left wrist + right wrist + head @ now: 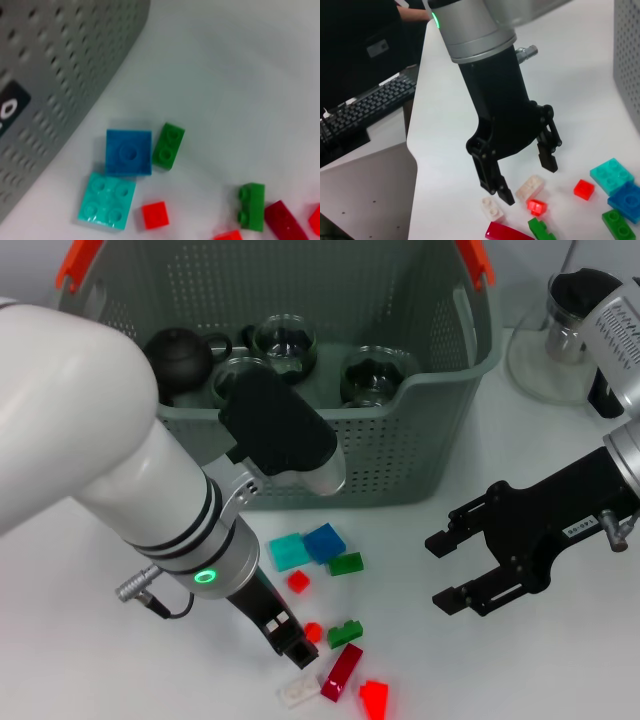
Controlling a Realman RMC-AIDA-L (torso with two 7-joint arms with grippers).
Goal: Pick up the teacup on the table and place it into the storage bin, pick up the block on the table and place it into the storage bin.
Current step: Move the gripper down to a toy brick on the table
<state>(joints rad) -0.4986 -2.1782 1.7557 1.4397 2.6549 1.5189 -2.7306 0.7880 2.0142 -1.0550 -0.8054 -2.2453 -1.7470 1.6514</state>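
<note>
White tabletop, left gripper (520, 172) hanging spread open right over a small white block (531, 186); light, hard, slick plastic, so pinch its flat sides.

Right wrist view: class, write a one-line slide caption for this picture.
Left tool hangs open over small white blocks and a red block on the white table, beside other coloured blocks.

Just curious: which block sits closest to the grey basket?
The blue block. It lies nearest the storage bin, just ahead of the teal block touching it.
</note>
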